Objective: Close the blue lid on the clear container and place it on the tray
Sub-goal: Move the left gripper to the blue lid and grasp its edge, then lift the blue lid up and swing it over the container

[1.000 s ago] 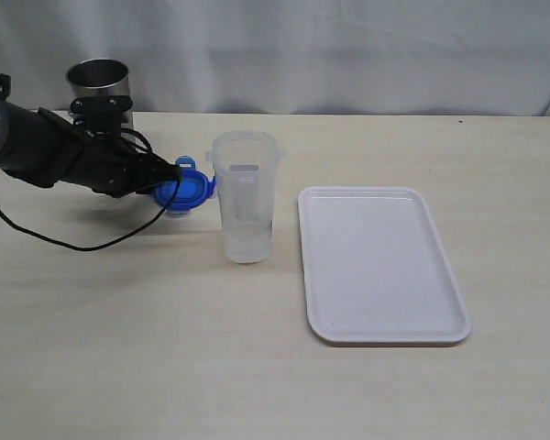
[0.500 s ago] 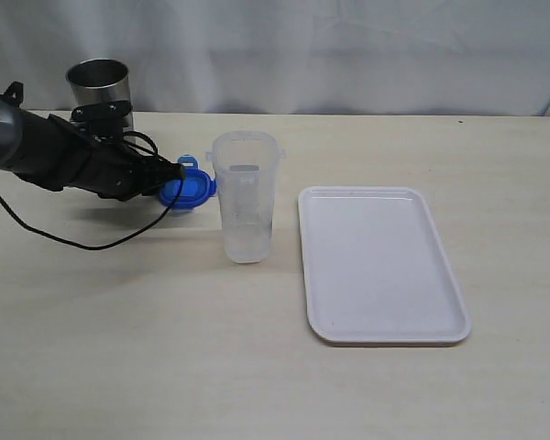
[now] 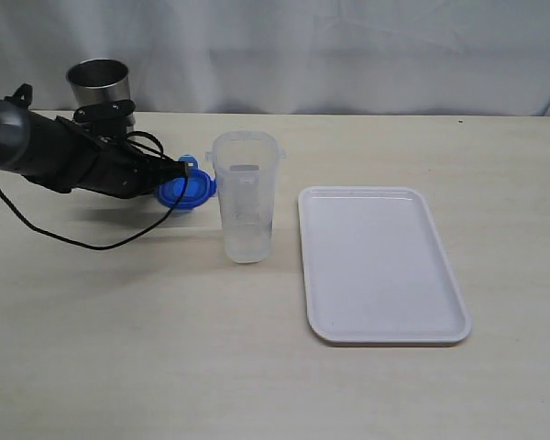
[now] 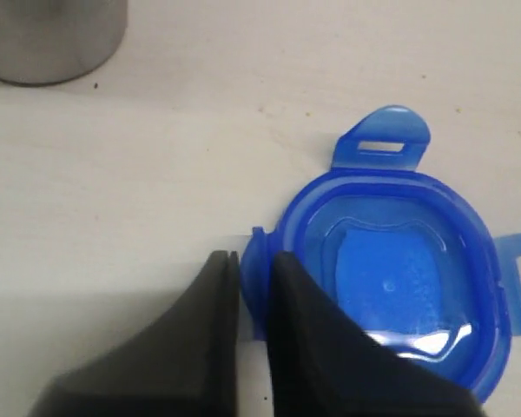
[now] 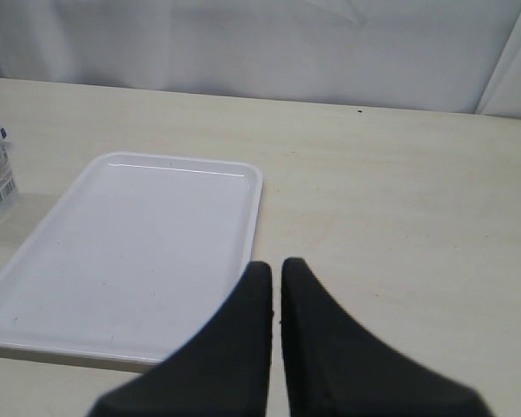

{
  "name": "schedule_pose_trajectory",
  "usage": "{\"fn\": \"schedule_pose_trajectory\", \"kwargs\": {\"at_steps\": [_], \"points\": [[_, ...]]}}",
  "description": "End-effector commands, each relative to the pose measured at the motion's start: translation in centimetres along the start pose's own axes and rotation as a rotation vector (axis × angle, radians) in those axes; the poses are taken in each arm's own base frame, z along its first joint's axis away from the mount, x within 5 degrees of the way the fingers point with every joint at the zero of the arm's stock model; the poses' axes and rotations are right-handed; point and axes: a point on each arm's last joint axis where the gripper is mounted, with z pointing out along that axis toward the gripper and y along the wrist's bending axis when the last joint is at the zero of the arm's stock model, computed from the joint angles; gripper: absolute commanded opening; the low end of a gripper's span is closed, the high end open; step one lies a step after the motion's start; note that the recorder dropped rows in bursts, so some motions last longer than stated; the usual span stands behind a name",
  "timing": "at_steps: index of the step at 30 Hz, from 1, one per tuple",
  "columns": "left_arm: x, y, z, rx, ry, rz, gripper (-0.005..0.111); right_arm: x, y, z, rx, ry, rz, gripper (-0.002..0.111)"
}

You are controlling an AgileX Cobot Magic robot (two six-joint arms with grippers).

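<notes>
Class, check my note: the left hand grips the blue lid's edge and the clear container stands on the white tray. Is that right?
Not quite. The exterior view shows the clear container standing on the table beside the tray, not on it. As you wrote, the left hand does grip the blue lid by its edge.

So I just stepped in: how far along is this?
Nothing finished yet. In hand: the left hand pinches a flap of the blue lid beside the clear container. Left: lifting it, snapping it on the open container, moving that onto the tray.
</notes>
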Motion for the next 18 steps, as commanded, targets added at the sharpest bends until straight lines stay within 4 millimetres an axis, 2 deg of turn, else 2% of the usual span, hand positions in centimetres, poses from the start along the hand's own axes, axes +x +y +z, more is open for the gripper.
{"fn": "schedule_pose_trajectory", "kwargs": {"at_steps": [1,9,11,18], "points": [[-0.1,-0.4,0.0,0.018,0.006,-0.011,0.005,0.0,0.0,0.0,0.003,-0.007,0.008,0.004],[0.4,-0.9,0.0,0.073,0.053,-0.003,0.004,0.0,0.0,0.0,0.003,-0.007,0.008,0.004],[0.3,-1.0,-0.3,0.089,0.062,0.002,0.0,0.0,0.0,0.0,0.003,-0.007,0.008,0.004],[0.5,-1.2,-1.2,0.105,0.073,-0.008,0.0,0.0,0.0,0.0,0.003,-0.007,0.008,0.004]]}}
